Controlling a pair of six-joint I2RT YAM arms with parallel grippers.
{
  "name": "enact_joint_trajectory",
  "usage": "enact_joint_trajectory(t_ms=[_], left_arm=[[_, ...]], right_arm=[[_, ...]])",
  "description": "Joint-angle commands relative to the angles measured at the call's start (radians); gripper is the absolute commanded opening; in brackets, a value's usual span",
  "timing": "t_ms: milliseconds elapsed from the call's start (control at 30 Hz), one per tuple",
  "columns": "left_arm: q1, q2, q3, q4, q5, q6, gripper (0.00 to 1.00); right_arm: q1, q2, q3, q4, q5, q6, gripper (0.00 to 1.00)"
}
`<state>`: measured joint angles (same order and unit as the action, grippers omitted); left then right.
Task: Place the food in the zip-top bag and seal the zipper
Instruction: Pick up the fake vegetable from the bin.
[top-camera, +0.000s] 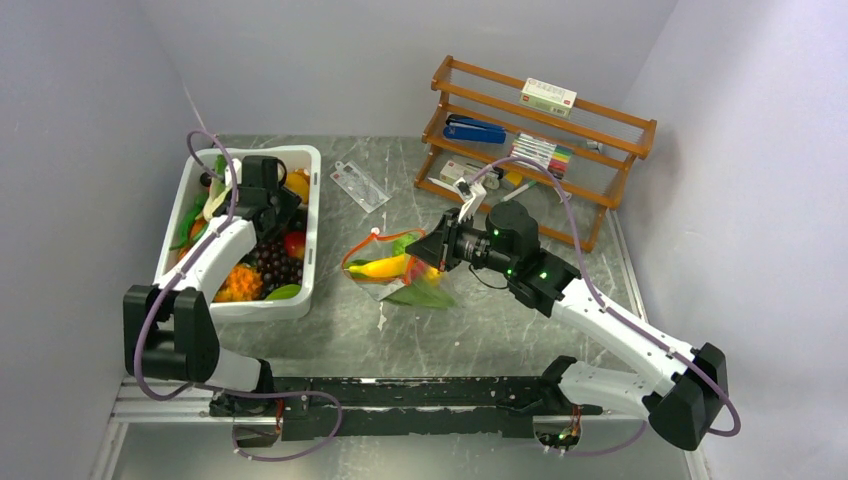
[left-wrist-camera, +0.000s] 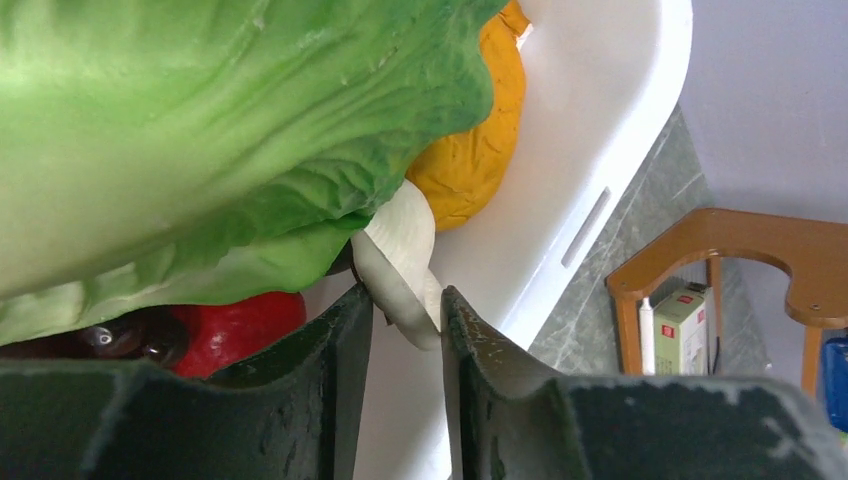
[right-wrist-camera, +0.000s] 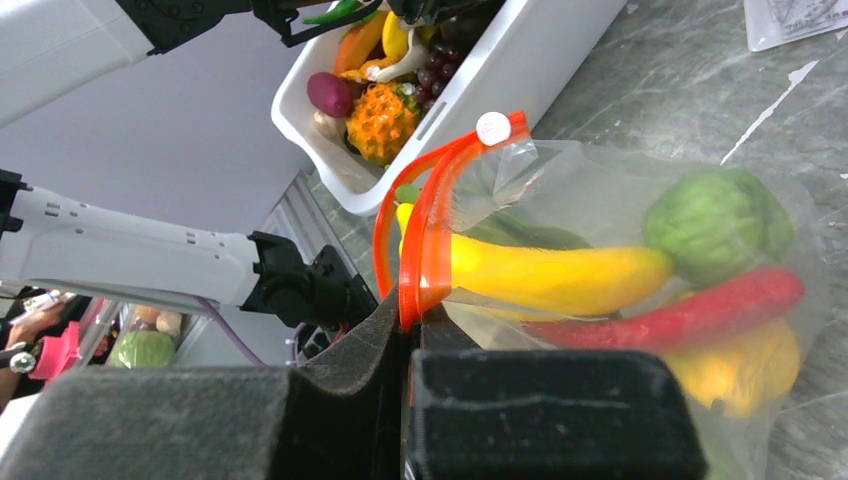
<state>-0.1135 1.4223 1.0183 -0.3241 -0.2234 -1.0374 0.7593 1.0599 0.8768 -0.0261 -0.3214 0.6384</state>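
Note:
The clear zip-top bag (top-camera: 395, 275) lies mid-table, right of the bin. It holds a long yellow fruit (right-wrist-camera: 560, 275), a light-green round fruit (right-wrist-camera: 715, 225), a red pepper (right-wrist-camera: 690, 310) and a yellow-orange fruit (right-wrist-camera: 740, 365). Its red-orange zipper (right-wrist-camera: 440, 200) arches open, with a white slider (right-wrist-camera: 492, 127) at the top. My right gripper (right-wrist-camera: 412, 318) is shut on the zipper's lower end; it also shows in the top view (top-camera: 428, 250). My left gripper (left-wrist-camera: 405, 300) is inside the white bin, closing on the white stem (left-wrist-camera: 400, 255) of a green leafy vegetable (left-wrist-camera: 220, 130).
The white bin (top-camera: 310, 210) at the left holds grapes, an orange fruit (left-wrist-camera: 470, 160), a red piece and other produce. A small clear packet (top-camera: 358, 185) lies behind the bag. A wooden rack (top-camera: 540, 140) with boxes and pens stands at the back right.

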Motion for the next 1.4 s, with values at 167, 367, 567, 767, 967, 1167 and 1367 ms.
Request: enact_joint_trajectory(t_ms=[167,367,567,767,967,1167,1367], left_arm=[[0.009,-0.074,0.024,-0.031,-0.046,0.016,0.07],[0.011,-0.201,0.043,-0.094,-0.062,0.028,0.07],[0.011,-0.316,0.022,-0.128,-0.036,0.027,0.07],[0.011,-0.388,0.028,-0.149,0.002,0.077,0.07],[0.011,-0.465,0.021,-0.125,0.103,0.167,0.07],[0.011,-0.542,0.009,-0.069,0.302,0.324,0.07],[0.011,-0.569,0.038,-0.147,0.523,0.459,0.07]], right_arm=[[-0.002,-0.012,0.018,0.038,0.007,-0.009,0.0],[-0.003,-0.007,0.013,0.05,0.004,-0.006,0.0],[-0.003,-0.004,0.008,0.062,-0.001,0.0,0.0],[-0.003,0.0,0.006,0.052,0.006,0.001,0.0],[-0.003,-0.002,0.013,0.062,0.002,0.01,0.0],[-0.003,0.031,0.014,0.059,0.003,0.025,0.0],[-0.004,0.043,0.022,0.062,0.021,0.025,0.0]])
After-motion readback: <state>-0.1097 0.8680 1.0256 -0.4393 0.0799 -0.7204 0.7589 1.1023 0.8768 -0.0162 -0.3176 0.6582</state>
